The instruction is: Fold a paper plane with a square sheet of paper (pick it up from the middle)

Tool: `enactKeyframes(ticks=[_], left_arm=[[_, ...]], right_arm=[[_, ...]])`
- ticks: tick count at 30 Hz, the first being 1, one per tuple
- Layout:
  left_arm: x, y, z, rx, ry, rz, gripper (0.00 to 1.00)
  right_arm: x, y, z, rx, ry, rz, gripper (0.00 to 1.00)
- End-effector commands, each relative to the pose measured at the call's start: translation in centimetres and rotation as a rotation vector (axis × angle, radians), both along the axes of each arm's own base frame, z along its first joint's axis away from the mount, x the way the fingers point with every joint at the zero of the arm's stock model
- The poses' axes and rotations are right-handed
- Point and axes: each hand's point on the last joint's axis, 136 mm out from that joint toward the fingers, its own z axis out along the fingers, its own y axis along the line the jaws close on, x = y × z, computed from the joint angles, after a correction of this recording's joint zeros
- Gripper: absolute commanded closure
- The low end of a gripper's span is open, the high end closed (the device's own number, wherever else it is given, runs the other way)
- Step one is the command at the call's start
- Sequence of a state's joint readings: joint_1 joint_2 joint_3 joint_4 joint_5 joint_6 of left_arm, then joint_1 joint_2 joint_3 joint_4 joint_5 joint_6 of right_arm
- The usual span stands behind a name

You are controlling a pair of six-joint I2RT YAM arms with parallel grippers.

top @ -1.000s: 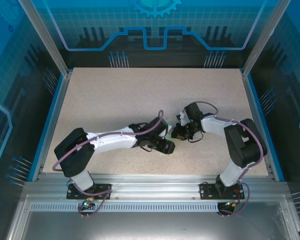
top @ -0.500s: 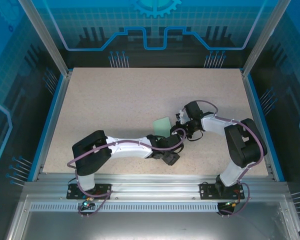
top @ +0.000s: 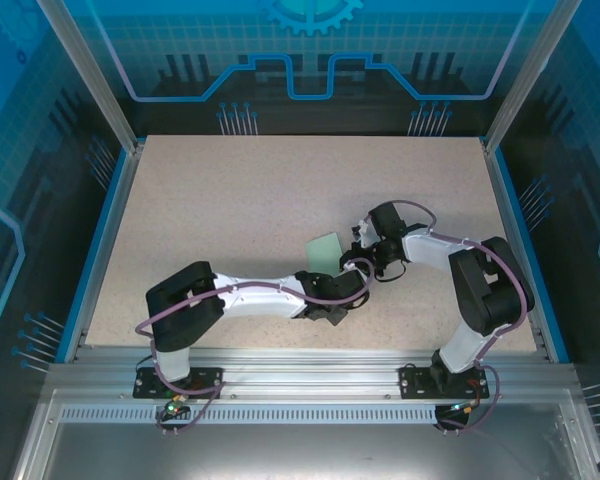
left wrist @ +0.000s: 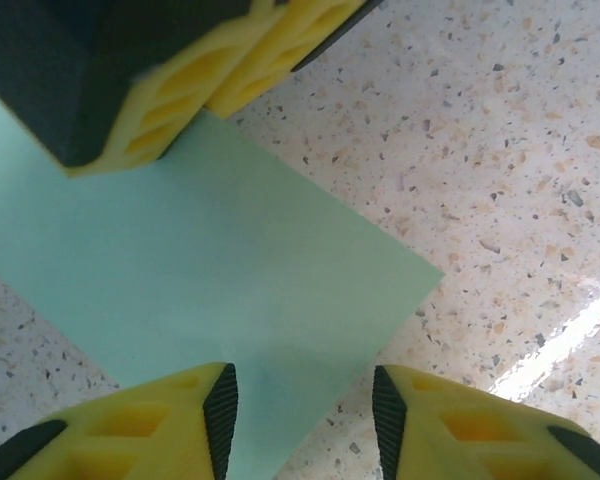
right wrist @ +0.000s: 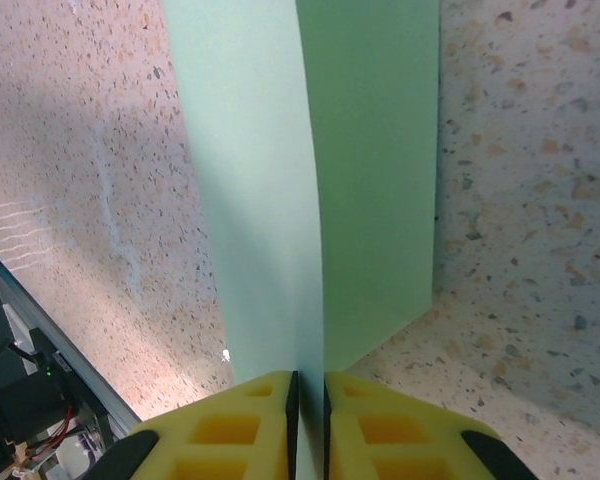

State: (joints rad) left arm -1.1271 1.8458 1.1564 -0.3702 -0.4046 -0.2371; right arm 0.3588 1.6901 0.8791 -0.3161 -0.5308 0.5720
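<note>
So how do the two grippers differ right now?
The left gripper has its jaws apart; the right gripper has them pinched shut. The left gripper holds nothing; the right gripper clamps the square sheet of paper. Both are yellow and black.

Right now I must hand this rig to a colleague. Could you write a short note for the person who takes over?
The left gripper is open, jaws apart over one edge of the square sheet of paper, gripping nothing.
The right gripper is shut on the sheet's edge.
The sheet sits mid-table, between both grippers, with one lengthwise bend.
Done: sheet gripped by one arm.
Left: the plane's folds; no dart shape yet.
</note>
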Motion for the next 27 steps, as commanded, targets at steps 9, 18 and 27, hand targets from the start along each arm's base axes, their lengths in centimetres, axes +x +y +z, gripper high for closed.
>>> enactKeyframes(ticks=[9,18,27], left_arm=[[0.9,0.8,2.2,-0.051,-0.055,0.053,0.84],[0.6,0.9,1.9,-0.164,0.076,0.025,0.96],[0.7,1.3,1.9,-0.368,0.259,0.006,1.0]], right_arm=[[0.1,-0.6,-0.5,-0.013,0.024,-0.014,0.81],[0.4,-1.0,0.7,-0.034,-0.015,-0.02,0.75],[2.1,-1.8,3.1,-0.09,-0.107,-0.05,0.67]])
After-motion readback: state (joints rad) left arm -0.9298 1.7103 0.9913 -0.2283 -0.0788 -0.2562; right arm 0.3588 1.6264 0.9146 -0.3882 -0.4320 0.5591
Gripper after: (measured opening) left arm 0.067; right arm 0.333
